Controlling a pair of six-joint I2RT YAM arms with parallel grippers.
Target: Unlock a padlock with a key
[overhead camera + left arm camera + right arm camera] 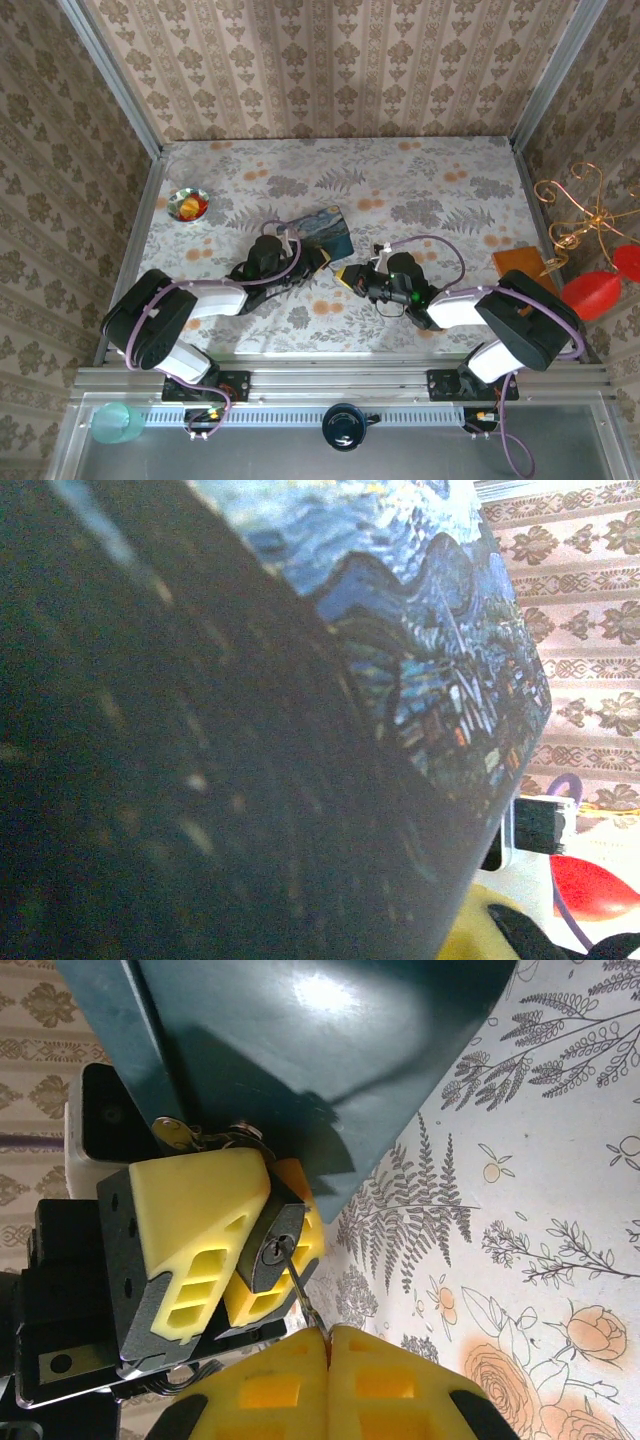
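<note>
The padlock, small and dark, sits clamped between the yellow fingers of my left gripper, keyhole facing the right wrist camera. My right gripper is shut on the key, whose thin metal blade reaches up to the keyhole, its tip at or in the slot. In the top view the two grippers meet tip to tip at mid-table, the right gripper just right of the left one. The shackle is hidden behind the fingers.
A blue painted tin lies just behind the grippers, and the tin looms close in the left wrist view. A small bowl stands at far left. At the right edge are an orange box and a red object.
</note>
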